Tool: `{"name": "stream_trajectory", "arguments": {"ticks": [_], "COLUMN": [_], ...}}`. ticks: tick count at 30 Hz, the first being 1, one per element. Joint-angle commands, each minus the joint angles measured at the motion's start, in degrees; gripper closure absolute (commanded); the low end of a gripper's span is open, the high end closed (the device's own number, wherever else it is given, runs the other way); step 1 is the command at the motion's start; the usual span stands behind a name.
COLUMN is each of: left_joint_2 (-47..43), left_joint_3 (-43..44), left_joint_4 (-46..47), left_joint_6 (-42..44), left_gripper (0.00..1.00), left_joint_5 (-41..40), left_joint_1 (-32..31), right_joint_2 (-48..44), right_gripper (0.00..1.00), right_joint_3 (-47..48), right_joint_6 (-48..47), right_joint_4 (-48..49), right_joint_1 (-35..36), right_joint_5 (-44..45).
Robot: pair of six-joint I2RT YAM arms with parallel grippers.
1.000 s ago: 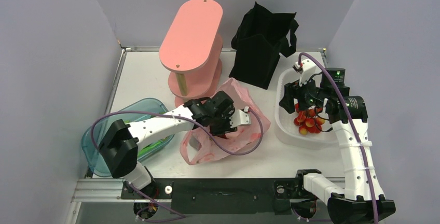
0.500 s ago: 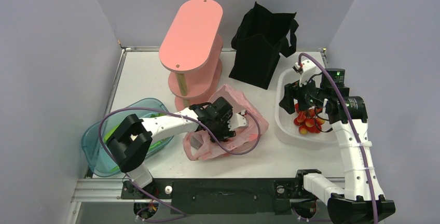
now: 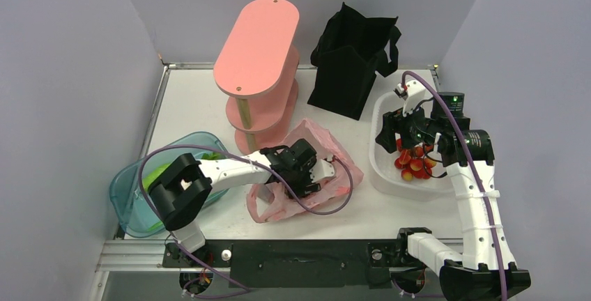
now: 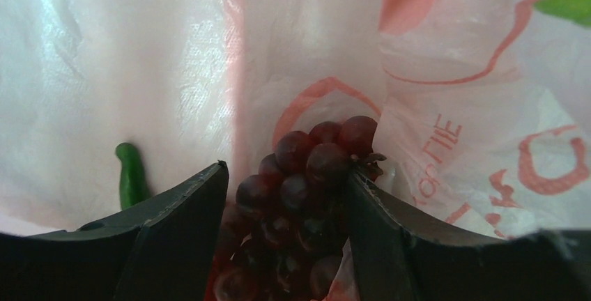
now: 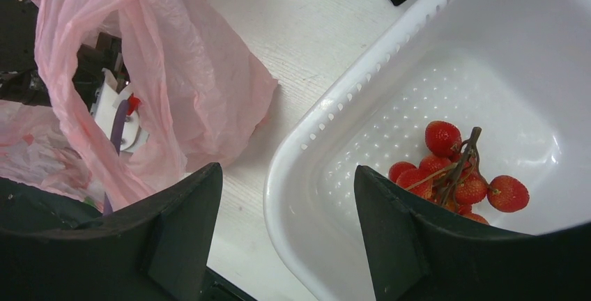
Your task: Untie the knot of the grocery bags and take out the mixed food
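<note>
Now, your left gripper (image 4: 286,172) stands open around the dark red grape bunch (image 4: 324,161), low centre.
Closing here, you may pinch the thin pink plastic bag (image 4: 139,71) too.

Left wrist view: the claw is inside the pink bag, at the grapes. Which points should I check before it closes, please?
1. Grape bunch lies between the jaws of the left claw: ok.
2. Jaws open wide enough for the bunch: ok.
3. Pink bag film clear of the jaws: cannot tell, it lies close behind.
4. Small green cucumber outside the jaws: ok.
5. Right claw open, empty and outside the bag: ok, above the white basket rim.
</note>
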Motion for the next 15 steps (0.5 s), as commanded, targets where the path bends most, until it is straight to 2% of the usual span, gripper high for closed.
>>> {"name": "stream_trajectory", "arguments": {"ticks": [1, 3, 5, 6, 8, 10, 15], "left_joint_2": [5.2, 6.0, 6.3, 6.3, 5.0, 1.8, -8.5], "left_joint_3": [-0.6, 1.1, 4.0, 5.1, 8.0, 9.3, 9.4], "left_joint_4": [-2.3, -1.9, -2.7, -3.1, -3.6, -2.6, 1.7], "left_joint_6": [-1.8, -1.1, -0.6, -0.3, -0.1, 0.1, -0.5], "left_gripper": [0.42, 0.53, 0.69, 0.81, 0.94, 1.00, 1.00], "left_joint_5": [1.2, 1.3, 0.9, 1.0, 1.4, 2.5, 4.3], "left_joint_1": [-0.4, -0.3, -0.2, -0.2, -0.1, -0.1, -0.9], "right_joint_2": [-0.7, -0.3, 0.1, 0.2, 0.4, 0.5, 0.3], "right_gripper": [0.35, 0.35, 0.35, 0.35, 0.35, 0.35, 0.35], "right_joint_3": [0.4, 0.7, 1.2, 1.4, 1.8, 2.1, 2.4], "right_joint_6": [0.7, 1.0, 1.2, 1.3, 1.5, 1.6, 1.6], "right_joint_4": [1.9, 2.0, 2.0, 2.0, 2.0, 1.9, 1.8], "right_joint_1": [-0.4, -0.4, -0.5, -0.4, -0.4, -0.4, -0.3], "right_joint_5": [-0.7, -1.0, -1.3, -1.3, -1.3, -1.4, -1.7]}}
